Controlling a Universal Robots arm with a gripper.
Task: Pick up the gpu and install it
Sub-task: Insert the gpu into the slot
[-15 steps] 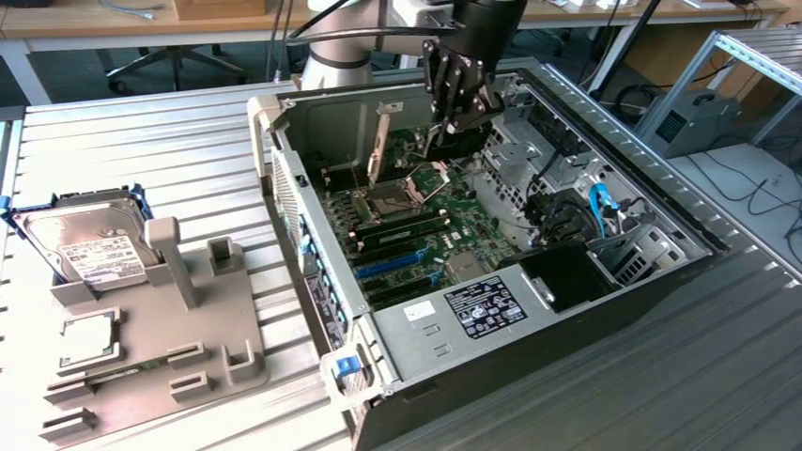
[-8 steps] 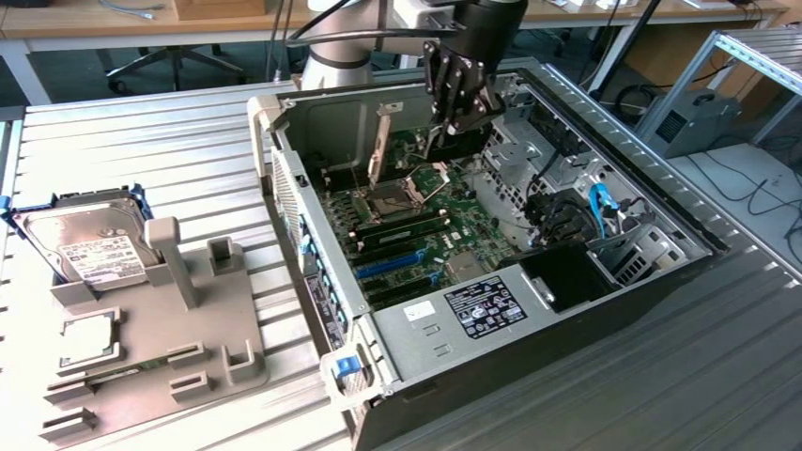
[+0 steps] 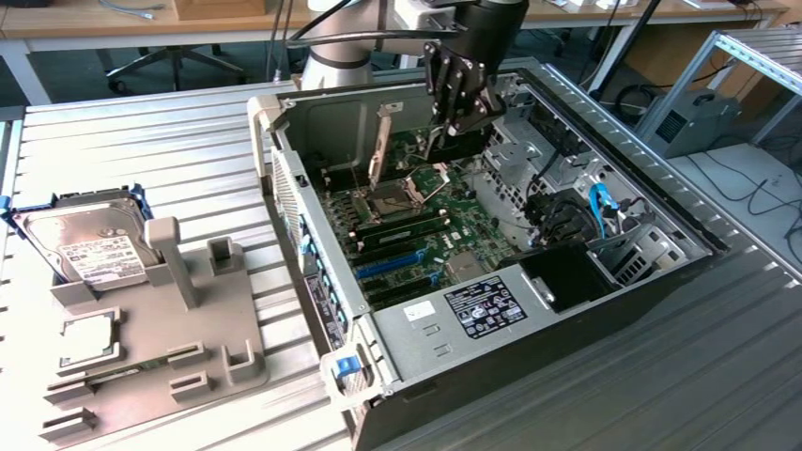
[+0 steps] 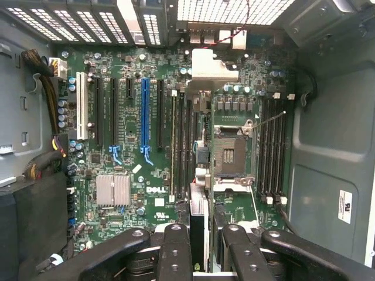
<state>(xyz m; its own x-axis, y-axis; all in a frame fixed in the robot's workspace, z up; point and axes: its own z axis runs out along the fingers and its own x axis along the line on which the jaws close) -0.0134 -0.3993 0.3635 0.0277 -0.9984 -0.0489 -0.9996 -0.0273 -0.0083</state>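
My gripper (image 3: 449, 127) hangs inside the open computer case (image 3: 652, 272), above the motherboard (image 3: 414, 225). It is shut on the gpu (image 3: 455, 146), a thin dark card held on edge. In the wrist view the gpu (image 4: 199, 225) runs edge-on between my two fingers (image 4: 176, 237), and its silvery bracket (image 4: 214, 67) points toward the case's rear grille. The card hovers over the strip between the black slots and the CPU socket (image 4: 228, 153), off to one side of the blue slot (image 4: 145, 114). It touches no slot.
On the exterior view's left, a grey fixture (image 3: 188, 319) carries a hard drive (image 3: 94, 246) and a square CPU chip (image 3: 85, 340). Inside the case are the power supply (image 3: 483, 305), drive bays with blue cables (image 3: 602, 211) and a raised socket lever (image 3: 382, 141).
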